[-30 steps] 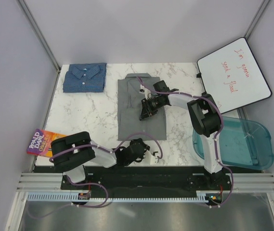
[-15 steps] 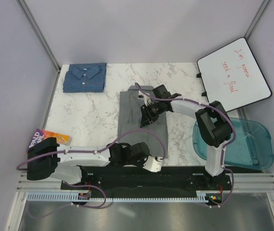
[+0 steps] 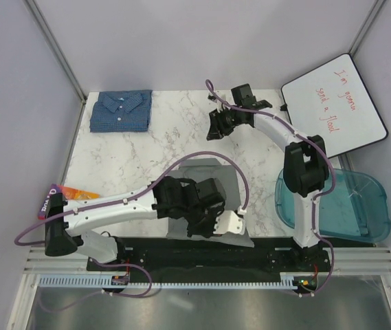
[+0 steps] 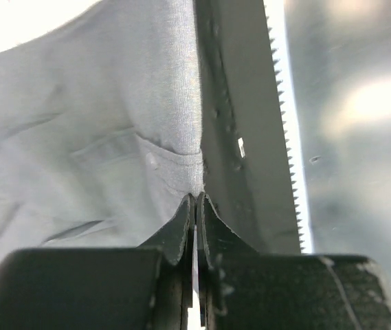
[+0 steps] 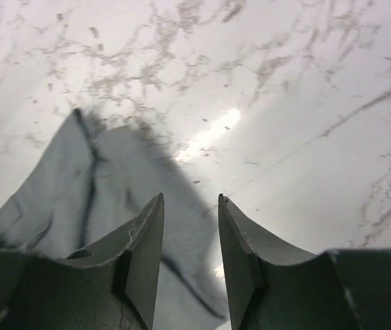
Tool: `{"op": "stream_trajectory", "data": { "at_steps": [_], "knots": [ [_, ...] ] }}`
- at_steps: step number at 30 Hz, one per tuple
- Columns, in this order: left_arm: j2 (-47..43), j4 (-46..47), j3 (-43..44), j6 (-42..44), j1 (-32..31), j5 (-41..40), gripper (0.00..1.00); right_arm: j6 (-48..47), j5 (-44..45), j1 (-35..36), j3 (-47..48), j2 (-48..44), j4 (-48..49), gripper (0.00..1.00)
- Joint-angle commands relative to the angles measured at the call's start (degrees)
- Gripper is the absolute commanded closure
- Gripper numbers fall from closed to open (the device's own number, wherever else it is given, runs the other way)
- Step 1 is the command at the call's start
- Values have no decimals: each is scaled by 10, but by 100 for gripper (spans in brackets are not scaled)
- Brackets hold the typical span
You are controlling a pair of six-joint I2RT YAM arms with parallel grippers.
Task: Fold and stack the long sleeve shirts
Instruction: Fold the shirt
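Grey shirt (image 3: 209, 169): bunched and rumpled at the near middle of the marble table (image 3: 130, 161). It lies mostly under the left arm, and 1 corner spills over the black base rail (image 4: 240, 137) at the table's front edge.
Blue shirt (image 3: 121, 110): folded into a neat rectangle with the collar on top, at the far-left corner of the table, well apart from the grey shirt.
Stack: the 2 shirts lie separately, neither on the other.
Left gripper (image 4: 195, 201): fingers pressed together, pinching a thin fold of the grey shirt. A pocket seam and 1 small button show on the cloth just past the tips.
Left arm: stretched from its base at the left across to the middle, with a purple cable arching over it.
Right gripper (image 5: 189, 199): fingers spread with nothing between them, held over bare marble at the far middle of the table. In its wrist view the grey shirt shows behind the left-hand finger (whether that finger touches the cloth cannot be told).
Book (image 3: 71, 195): colourful paperback at the table's left edge, partly hidden by the left arm.
Whiteboard (image 3: 336, 106): tilted at the far right, with red handwriting.
Teal bin (image 3: 350, 203): translucent, off the table's right side, beside the right arm.
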Motion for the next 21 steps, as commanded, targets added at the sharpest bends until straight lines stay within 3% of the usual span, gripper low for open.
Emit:
{"op": "stream_trajectory", "data": {
  "at_steps": [1, 6, 12, 21],
  "knots": [
    [40, -80, 73, -11, 73, 84, 98, -28, 15, -4, 32, 53, -24, 56],
    [86, -69, 98, 88, 200, 81, 98, -24, -19, 5, -31, 75, 2, 65],
    [169, -19, 135, 188, 306, 90, 98, -54, -27, 20, -93, 63, 5, 77],
    [269, 97, 159, 259, 368, 56, 98, -94, -32, 23, -103, 73, -14, 87]
  ]
}}
